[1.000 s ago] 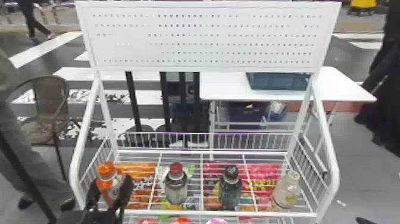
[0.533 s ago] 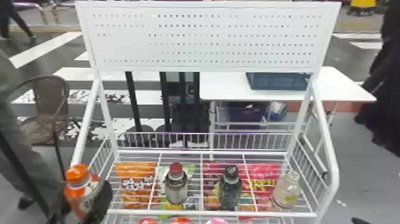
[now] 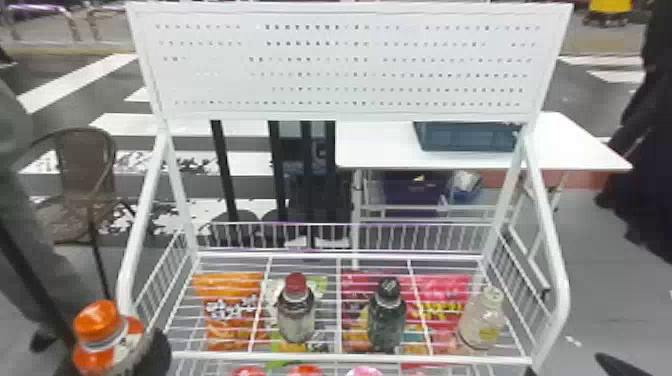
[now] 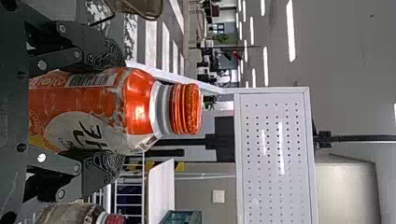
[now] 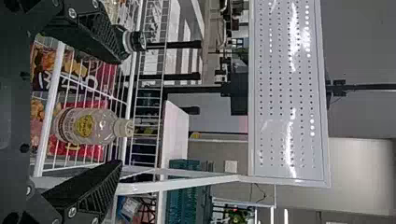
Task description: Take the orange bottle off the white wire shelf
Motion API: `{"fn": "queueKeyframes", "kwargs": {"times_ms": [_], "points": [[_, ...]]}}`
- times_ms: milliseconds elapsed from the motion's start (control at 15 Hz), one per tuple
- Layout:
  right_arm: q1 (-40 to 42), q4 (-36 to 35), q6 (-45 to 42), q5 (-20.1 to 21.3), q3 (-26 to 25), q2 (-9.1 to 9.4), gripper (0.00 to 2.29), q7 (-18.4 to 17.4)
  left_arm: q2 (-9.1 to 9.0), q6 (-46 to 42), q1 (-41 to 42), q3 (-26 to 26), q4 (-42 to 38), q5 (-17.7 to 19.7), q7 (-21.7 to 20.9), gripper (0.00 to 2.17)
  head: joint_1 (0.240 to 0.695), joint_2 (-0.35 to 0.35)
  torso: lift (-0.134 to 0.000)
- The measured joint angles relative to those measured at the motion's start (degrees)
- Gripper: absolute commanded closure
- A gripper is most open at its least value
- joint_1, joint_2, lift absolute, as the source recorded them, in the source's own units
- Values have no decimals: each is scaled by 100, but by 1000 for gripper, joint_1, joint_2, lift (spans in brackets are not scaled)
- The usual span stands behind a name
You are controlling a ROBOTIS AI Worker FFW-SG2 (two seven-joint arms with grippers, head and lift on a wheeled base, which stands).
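Note:
In the head view my left gripper [image 3: 156,350] is at the lower left, holding the orange bottle [image 3: 90,361] upright outside the left side of the white wire shelf [image 3: 350,358]. The left wrist view has the left gripper [image 4: 114,112] shut on the body of the orange bottle [image 4: 139,105], one finger on each side, below the orange cap. A dark fingertip at the head view's lower right belongs to my right gripper [image 3: 620,367]. Seen from its own wrist, the right gripper [image 5: 120,112] stands open, with a clear bottle farther off between its fingers.
On the shelf stand a red-capped bottle [image 3: 296,312], a black-capped bottle [image 3: 387,317] and a pale bottle [image 3: 481,320]. Snack bags [image 3: 230,300] show beneath the wires. Behind are a white table [image 3: 380,145] with a blue crate [image 3: 467,137], and a chair [image 3: 85,170] at left.
The left gripper, with the orange bottle in it, has moved left and toward the robot, from over the shelf's left part to outside its side rail. The shelf's other bottles have stayed put.

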Motion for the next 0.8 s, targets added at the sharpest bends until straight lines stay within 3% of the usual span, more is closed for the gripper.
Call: {"fn": "queueKeyframes", "kwargs": {"times_ms": [800], "points": [[-80, 18, 16, -3, 23, 1, 140, -7, -12, -31, -105, -38, 133, -80, -22, 728, 499, 0, 0]]}}
